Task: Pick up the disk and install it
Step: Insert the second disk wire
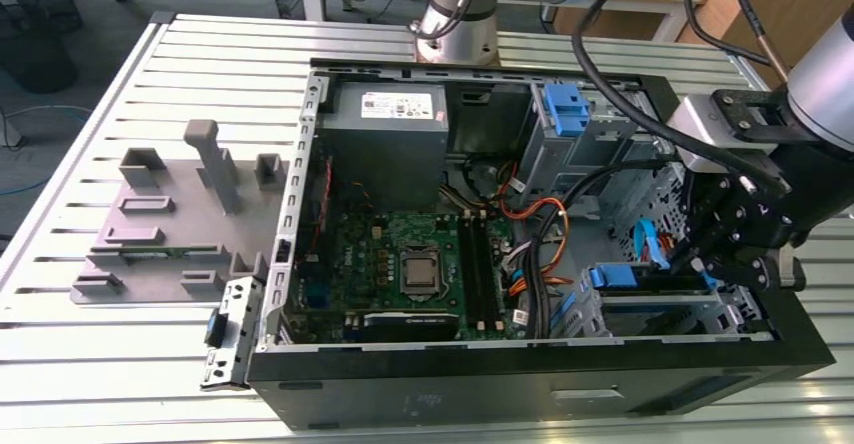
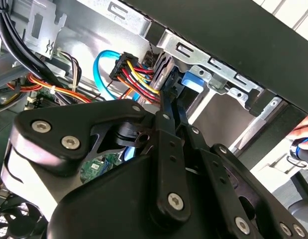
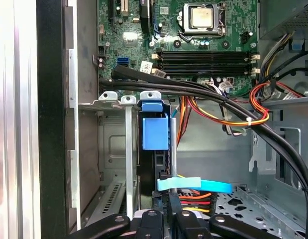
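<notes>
Disk (image 3: 155,133), a flat metal drive framed in blue plastic caddy rails, stands on edge inside the grey sheet-metal drive bay (image 3: 114,129). That bay sits at the front corner of the open black computer case (image 1: 534,384). In the first wrist view the caddy's smooth blue tab sits at the bay's mouth, level with the bay's folded metal lugs. In the exterior view the same blue tab (image 1: 627,276) shows in the bay just beside my black linkage.

My jaws are narrow, closed together at the rear end of the disk, as both wrist views show.

Contents of the case:
- A green printed motherboard (image 3: 208,50), carrying a square silver processor and long black memory slots.
- A boxy grey power supply (image 1: 387,124) at the far end.
- A flat light-blue ribbon cable (image 3: 193,185) crossing just beside the disk's rear.
- A bundle of red, yellow and black wires (image 2: 136,74) ending in a black plug near the disk.

The case lies on a ribbed aluminium surface (image 1: 107,364).
</notes>
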Robot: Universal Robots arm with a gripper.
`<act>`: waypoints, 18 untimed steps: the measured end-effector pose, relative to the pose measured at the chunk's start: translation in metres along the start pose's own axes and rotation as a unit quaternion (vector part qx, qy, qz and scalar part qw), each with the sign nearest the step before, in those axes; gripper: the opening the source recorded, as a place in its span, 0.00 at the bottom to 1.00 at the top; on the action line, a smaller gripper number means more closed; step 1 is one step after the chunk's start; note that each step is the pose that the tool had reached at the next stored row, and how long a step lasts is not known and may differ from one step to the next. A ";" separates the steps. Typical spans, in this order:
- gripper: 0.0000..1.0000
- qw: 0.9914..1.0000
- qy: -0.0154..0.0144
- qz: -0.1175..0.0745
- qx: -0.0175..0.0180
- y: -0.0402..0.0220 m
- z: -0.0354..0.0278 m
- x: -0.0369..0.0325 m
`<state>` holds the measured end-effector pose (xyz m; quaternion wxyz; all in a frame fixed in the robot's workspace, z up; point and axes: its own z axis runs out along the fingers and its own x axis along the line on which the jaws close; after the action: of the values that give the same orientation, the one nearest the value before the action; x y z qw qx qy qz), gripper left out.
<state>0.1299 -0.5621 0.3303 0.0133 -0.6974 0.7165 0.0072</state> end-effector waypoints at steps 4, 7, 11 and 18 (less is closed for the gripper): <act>0.16 1.000 0.000 0.000 0.000 0.0000 0.0024 0.0001; 0.16 1.000 0.000 0.000 0.000 0.0000 0.0029 0.0001; 0.18 1.000 0.000 0.000 0.000 0.0000 0.0036 0.0001; 0.24 1.000 0.000 0.000 0.000 -0.0001 -0.0080 -0.0002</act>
<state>0.1299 -0.5621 0.3383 0.0133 -0.6974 0.7165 0.0072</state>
